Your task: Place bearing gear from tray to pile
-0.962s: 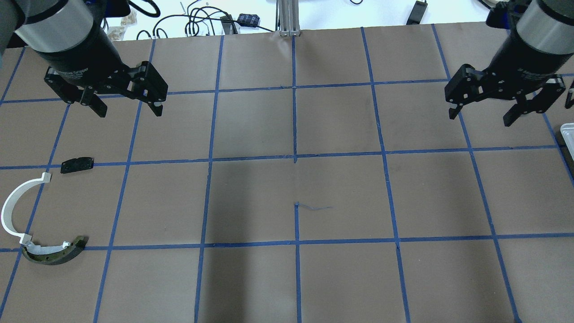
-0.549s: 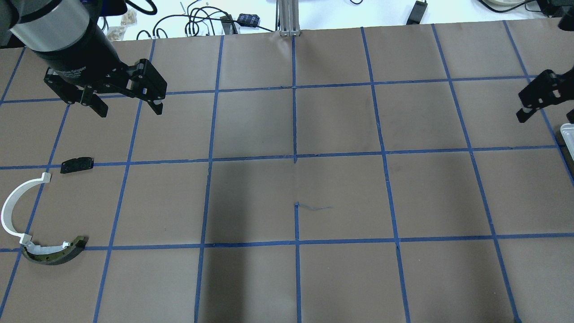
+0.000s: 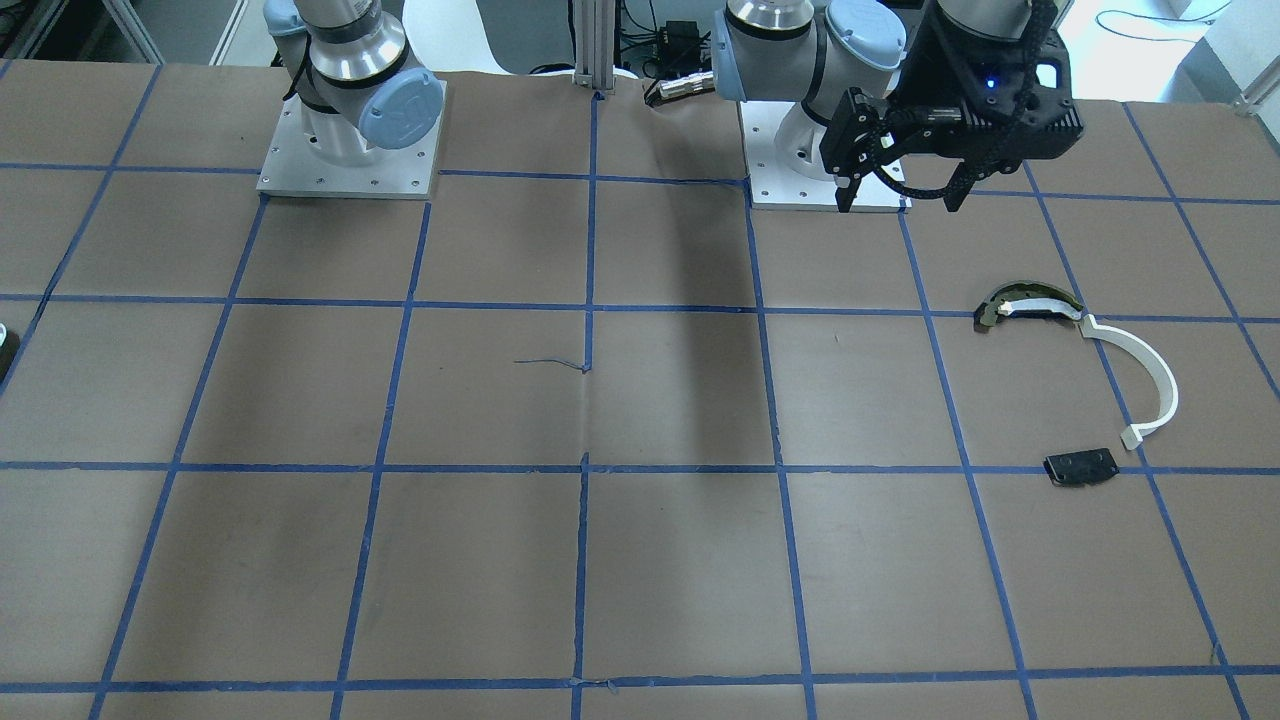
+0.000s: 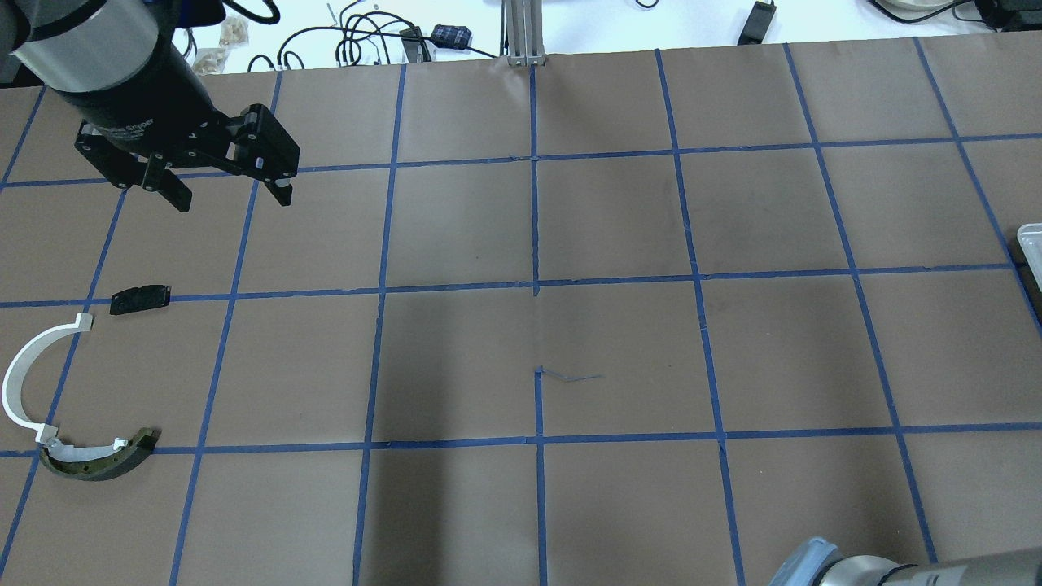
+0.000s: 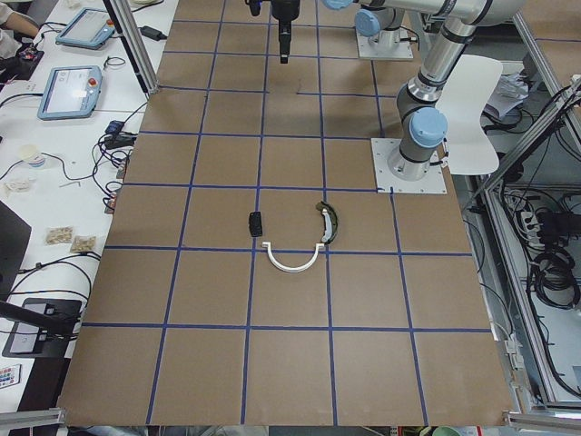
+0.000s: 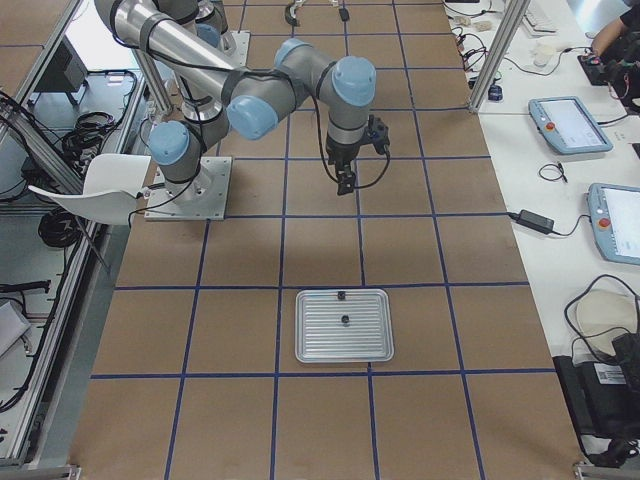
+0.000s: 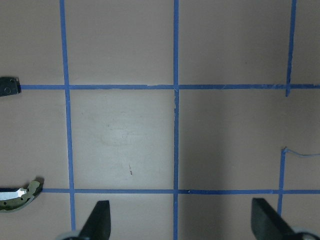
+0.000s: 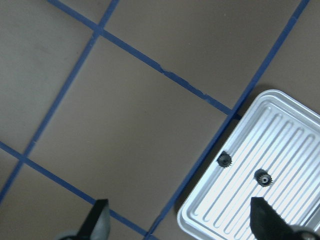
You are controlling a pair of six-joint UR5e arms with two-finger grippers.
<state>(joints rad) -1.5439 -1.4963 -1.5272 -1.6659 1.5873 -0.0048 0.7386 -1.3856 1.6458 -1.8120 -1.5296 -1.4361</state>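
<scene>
Two small black bearing gears (image 8: 224, 159) (image 8: 262, 177) lie in a ribbed silver tray (image 8: 280, 140), also seen in the exterior right view (image 6: 320, 345). My right gripper (image 8: 180, 225) is open and empty, hovering beside the tray's corner; it also shows in the exterior right view (image 6: 345, 185). The pile lies on the far left: a white curved strip (image 4: 16, 382), an olive-and-white crescent (image 4: 98, 460) and a small black plate (image 4: 140, 299). My left gripper (image 4: 232, 199) is open and empty, high above the mat beyond the pile.
The brown mat carries a blue tape grid (image 4: 535, 285). Only the tray's edge (image 4: 1029, 236) shows at the right border of the overhead view. A metal post (image 4: 521, 32) and cables stand at the far table edge. The arm bases (image 3: 350, 150) sit at the robot's side.
My right gripper has moved right and left the overhead view, toward the tray. My left gripper has hardly shifted. The pile has not moved.
</scene>
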